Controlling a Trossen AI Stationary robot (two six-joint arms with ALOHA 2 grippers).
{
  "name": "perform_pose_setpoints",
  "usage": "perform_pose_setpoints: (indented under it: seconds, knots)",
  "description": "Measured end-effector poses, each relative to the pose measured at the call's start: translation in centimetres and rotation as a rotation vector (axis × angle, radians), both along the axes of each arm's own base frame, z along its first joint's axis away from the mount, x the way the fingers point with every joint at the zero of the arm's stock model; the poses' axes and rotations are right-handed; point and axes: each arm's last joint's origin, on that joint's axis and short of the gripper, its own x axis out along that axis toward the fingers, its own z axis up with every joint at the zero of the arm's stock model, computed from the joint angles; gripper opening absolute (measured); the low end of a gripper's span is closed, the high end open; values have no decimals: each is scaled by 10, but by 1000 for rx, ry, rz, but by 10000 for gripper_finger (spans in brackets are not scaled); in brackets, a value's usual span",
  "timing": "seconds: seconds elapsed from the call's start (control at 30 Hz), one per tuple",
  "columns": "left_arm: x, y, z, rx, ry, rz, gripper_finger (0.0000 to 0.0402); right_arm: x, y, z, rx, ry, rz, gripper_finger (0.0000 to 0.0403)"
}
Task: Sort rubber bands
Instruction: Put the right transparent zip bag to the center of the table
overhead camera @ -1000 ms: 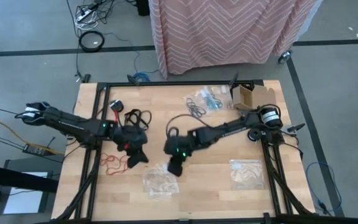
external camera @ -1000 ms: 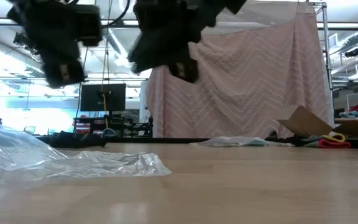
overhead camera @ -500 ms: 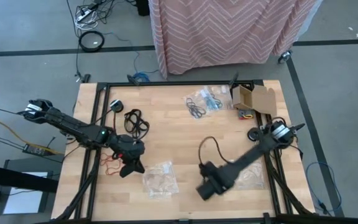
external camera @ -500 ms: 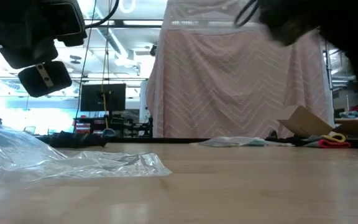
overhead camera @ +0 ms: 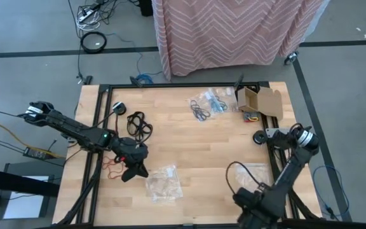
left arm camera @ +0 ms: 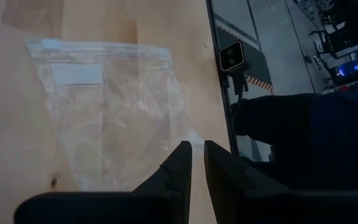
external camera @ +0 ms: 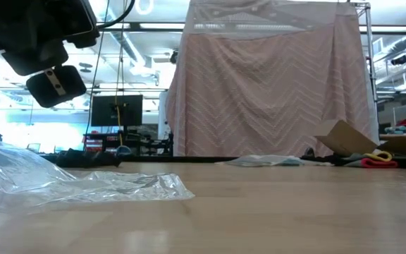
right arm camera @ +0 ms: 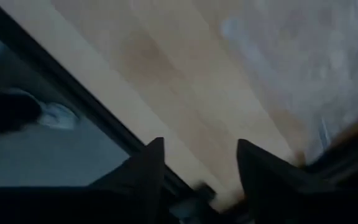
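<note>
Sorting rubber bands: right arm at the near edge, left arm over the red cluster

Hiding much of the red rubber bands (overhead camera: 112, 166), the left gripper (overhead camera: 130, 173) hangs above the left half of the table (overhead camera: 189, 143), so only thin loops show trailing out to its left, with no clear long axis. In the left wrist view its fingers (left arm camera: 180, 167) stand almost together with a thin gap and nothing between them; a clear plastic bag (left arm camera: 107, 109) lies flat on the wood just beyond.

The right gripper (overhead camera: 251, 210) sits at the table's near edge, partly cut off in the high view. The right wrist view is blurred, but its fingers (right arm camera: 148, 163) stand well apart with only bare wood between them.

A black cluster of bands (overhead camera: 139, 123) lies at the back left, stretched roughly front to back. Another dark cluster (overhead camera: 201, 111) rests among bags near the back centre, beside a cardboard box (overhead camera: 257, 99); its colour is hard to tell. A second bag (overhead camera: 253, 177) lies by the right arm.
</note>
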Motion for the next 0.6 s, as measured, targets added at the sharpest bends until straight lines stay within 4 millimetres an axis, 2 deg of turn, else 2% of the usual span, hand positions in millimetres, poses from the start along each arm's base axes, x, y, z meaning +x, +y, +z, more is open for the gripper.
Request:
perform_pose_setpoints:
  seconds: [0.2,0.33,0.43,0.53,0.6]
  knots:
    - [-1,0,-1,17,-1,-9,51,-22,6,-28,-19,95,35,249]
    - [0,1,-1,23,-1,-1,51,-32,-10,-57,-108,169,-28,264]
    - [-1,0,-1,16,6,-6,51,-23,-23,-84,-60,154,-63,266]
    - [-2,1,-3,2,46,-5,51,-13,-36,-101,48,172,-138,231]
    - [-3,0,-4,-14,70,-2,51,-3,-42,-103,43,154,-214,168]
